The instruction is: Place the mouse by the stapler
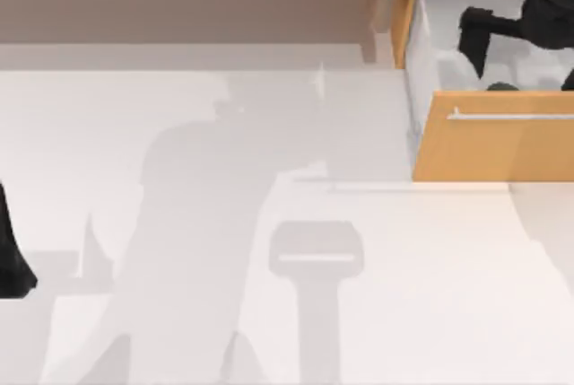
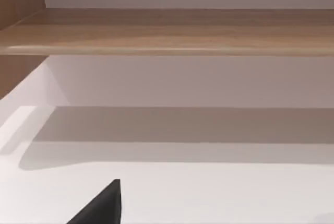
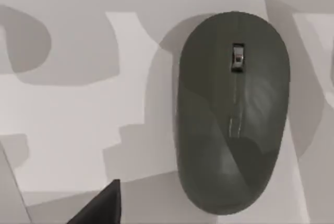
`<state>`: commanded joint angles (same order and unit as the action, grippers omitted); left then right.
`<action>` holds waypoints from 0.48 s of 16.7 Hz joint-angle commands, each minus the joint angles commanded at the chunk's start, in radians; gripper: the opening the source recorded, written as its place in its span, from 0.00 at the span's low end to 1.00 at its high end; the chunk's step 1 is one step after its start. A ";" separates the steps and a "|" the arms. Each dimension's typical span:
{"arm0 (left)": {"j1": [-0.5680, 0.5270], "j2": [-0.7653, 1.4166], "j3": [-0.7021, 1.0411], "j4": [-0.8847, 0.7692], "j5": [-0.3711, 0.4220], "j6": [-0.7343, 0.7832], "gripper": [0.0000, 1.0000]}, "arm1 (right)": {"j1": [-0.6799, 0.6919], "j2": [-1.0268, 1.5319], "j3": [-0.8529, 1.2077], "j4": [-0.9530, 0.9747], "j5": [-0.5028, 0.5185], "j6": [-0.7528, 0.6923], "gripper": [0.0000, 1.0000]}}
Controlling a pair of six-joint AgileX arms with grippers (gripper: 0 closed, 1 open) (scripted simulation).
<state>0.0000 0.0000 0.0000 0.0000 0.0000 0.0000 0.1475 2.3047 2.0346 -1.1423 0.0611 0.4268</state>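
Right gripper [image 1: 502,48] hanging inside open drawer [image 1: 502,147] at table's far right corner, above mouse [image 3: 232,112] lying on drawer floor. Finger spread: cannot tell. Mouse not lifted yet; grasp, carry, placing all remaining. Left arm [image 1: 11,250] idling at table's left edge.

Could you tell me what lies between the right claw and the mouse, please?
Nothing: in the right wrist view, only bare, shadowed drawer floor separates the mouse from a fingertip of the right claw. The left claw is parked left.
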 joint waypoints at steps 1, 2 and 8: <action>0.000 0.000 0.000 0.000 0.000 0.000 1.00 | 0.000 0.046 0.041 -0.024 -0.003 0.017 1.00; 0.000 0.000 0.000 0.000 0.000 0.000 1.00 | 0.000 0.082 0.075 -0.042 -0.005 0.031 1.00; 0.000 0.000 0.000 0.000 0.000 0.000 1.00 | -0.001 0.132 0.133 -0.066 -0.011 0.057 1.00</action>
<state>0.0000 0.0000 0.0000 0.0000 0.0000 0.0000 0.1468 2.4370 2.1677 -1.2087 0.0500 0.4833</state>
